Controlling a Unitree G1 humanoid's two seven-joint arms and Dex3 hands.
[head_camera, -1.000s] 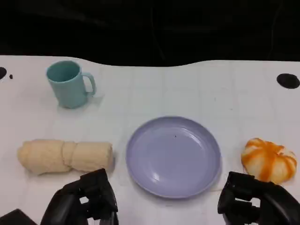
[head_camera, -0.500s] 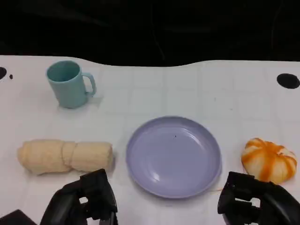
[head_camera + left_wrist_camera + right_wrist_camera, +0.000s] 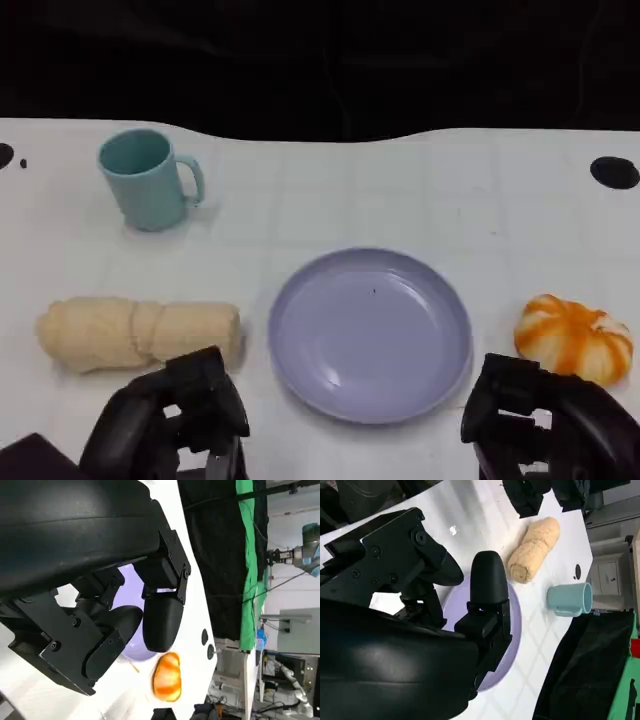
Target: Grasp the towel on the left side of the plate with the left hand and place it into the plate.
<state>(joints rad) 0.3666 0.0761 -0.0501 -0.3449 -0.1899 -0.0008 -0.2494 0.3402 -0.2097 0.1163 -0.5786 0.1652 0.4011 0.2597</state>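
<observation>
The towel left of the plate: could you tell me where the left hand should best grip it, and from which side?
Grip the towel around its middle, coming down from above. It lies as a long roll, flat on the table, lengthwise across the view, so fingers can likely close across its narrow width. The left hand sits just on its near side, holding nothing, with the plate bare.

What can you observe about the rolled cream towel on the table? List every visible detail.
The rolled cream terry-cloth towel is a soft, nubbly cylinder lying on its side on the white table, cinched near its middle. It rests left of the round lavender plate, apart from it, nearer the robot than the teal mug. The black left robot hand hovers close, not touching it.
</observation>
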